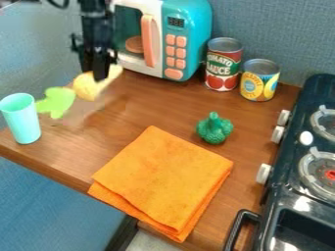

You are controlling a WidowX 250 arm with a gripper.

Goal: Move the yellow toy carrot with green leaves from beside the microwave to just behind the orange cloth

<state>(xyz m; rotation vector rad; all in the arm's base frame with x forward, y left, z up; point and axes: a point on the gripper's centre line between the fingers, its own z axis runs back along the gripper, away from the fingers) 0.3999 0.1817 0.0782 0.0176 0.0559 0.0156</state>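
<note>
Blue wall (275, 29): seen behind 1 wooden counter (131, 115), camera view.
Gripper (99, 76): pointed down, upper left; overlap with yellow toy (85, 88) suits a top grasp; whether clamped cannot be told.
Green piece (58, 101): seen between yellow toy and cup (23, 120).
Cup: stood upright, presumably for stability.
Red can (223, 66), yellow can (260, 81): 2, stood on flat ends near microwave (186, 39).
Orange cloth (163, 179): folded, laid flat, likely for compactness.
</note>
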